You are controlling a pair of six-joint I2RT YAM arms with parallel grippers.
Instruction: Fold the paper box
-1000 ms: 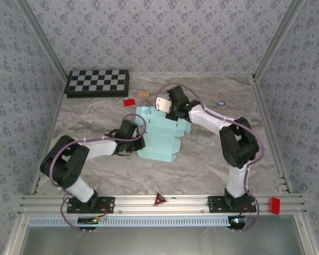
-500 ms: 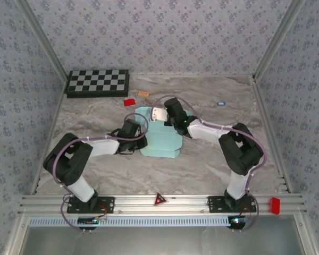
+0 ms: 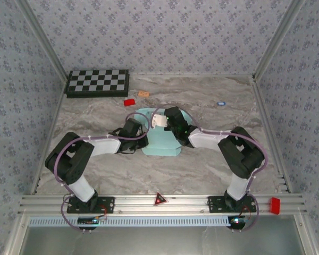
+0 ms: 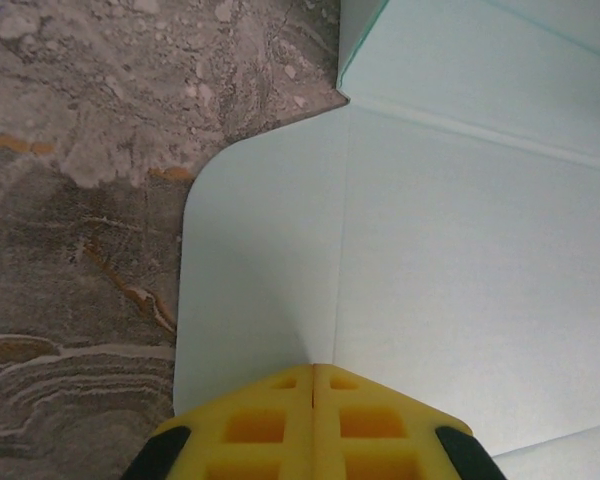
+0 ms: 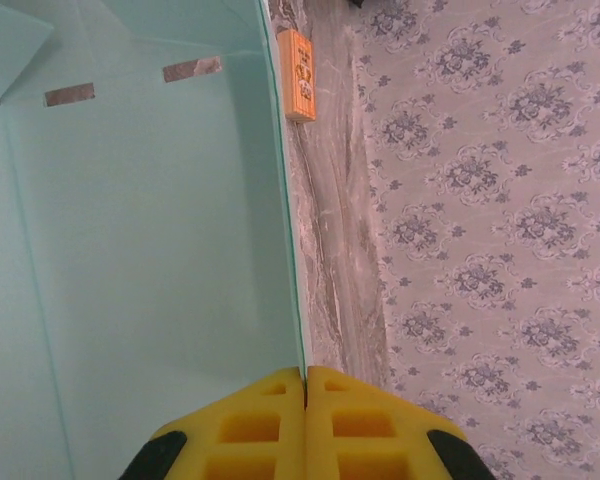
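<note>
The paper box (image 3: 162, 143) is a pale aqua card sheet lying mid-table, partly folded. My right gripper (image 3: 166, 120) sits over its far edge. In the right wrist view a raised panel of the box (image 5: 140, 250) stands on edge, and its rim runs straight into the right gripper (image 5: 306, 372), whose yellow fingers (image 5: 250, 430) are shut on it. My left gripper (image 3: 139, 133) is at the box's left side. Seen from the left wrist, it (image 4: 313, 368) is shut, its tip resting on a crease of the flat card (image 4: 460, 250) with nothing between the fingers.
A checkerboard (image 3: 98, 82) lies at the back left. A red block (image 3: 129, 102) and a small orange piece (image 3: 143, 94) sit just behind the box; the orange piece (image 5: 298, 75) is close to the raised panel. A tiny blue item (image 3: 220, 103) is at the back right.
My right gripper has turned with the card panel, folding it. The left gripper has stayed by the left edge.
</note>
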